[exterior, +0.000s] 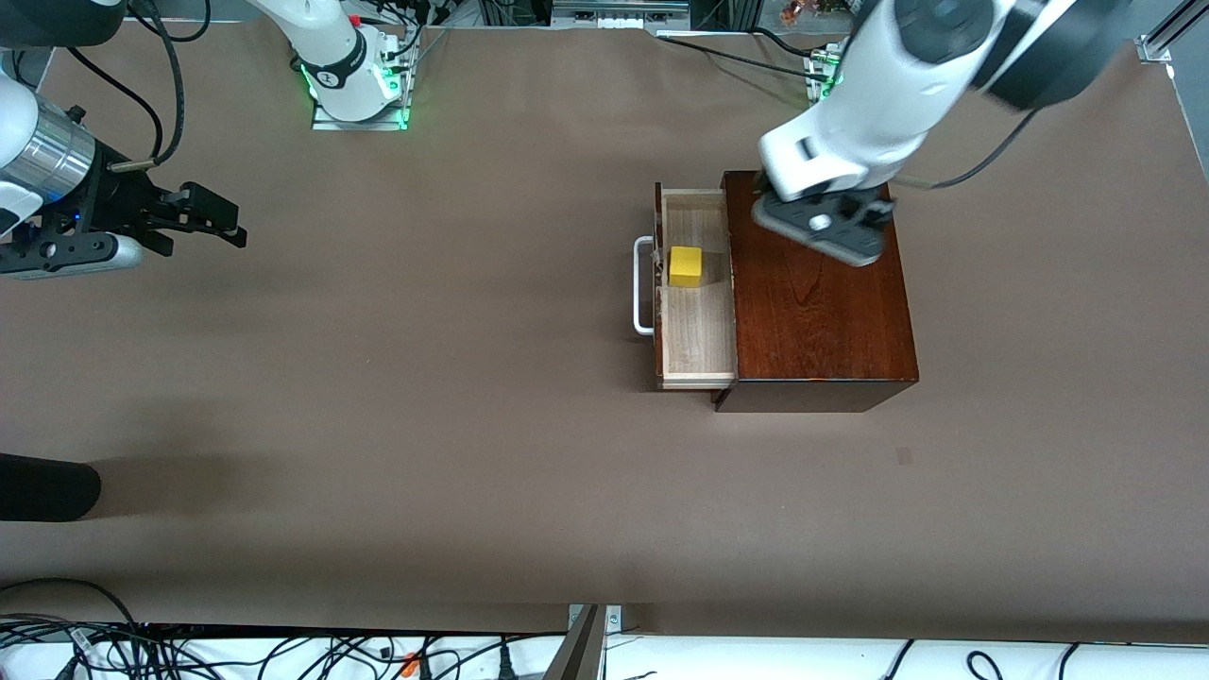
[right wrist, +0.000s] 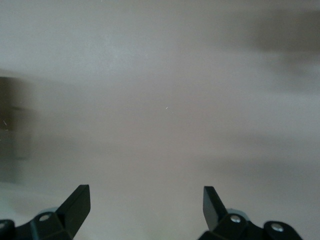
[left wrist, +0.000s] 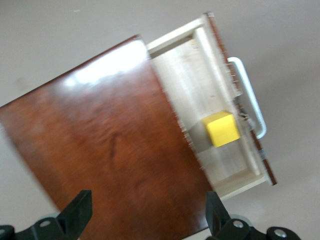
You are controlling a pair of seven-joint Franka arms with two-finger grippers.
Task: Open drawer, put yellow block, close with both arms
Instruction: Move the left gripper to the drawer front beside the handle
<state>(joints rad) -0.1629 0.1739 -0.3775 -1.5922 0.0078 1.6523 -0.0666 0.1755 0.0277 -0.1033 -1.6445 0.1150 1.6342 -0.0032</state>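
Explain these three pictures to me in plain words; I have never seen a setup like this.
Two white robot arms work at a brown table. The wide picture looks down from a high camera facing them; the other two come from cameras on each arm's wrist. A dark wooden box stands on the table with its drawer pulled open, and a yellow block lies inside. The left gripper hangs over the box top, fingers open, holding nothing. The right gripper waits over bare table toward the right arm's end, also open and empty.

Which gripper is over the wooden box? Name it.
The left gripper: it hangs open over the box beside the yellow block. The right gripper waits over bare table.
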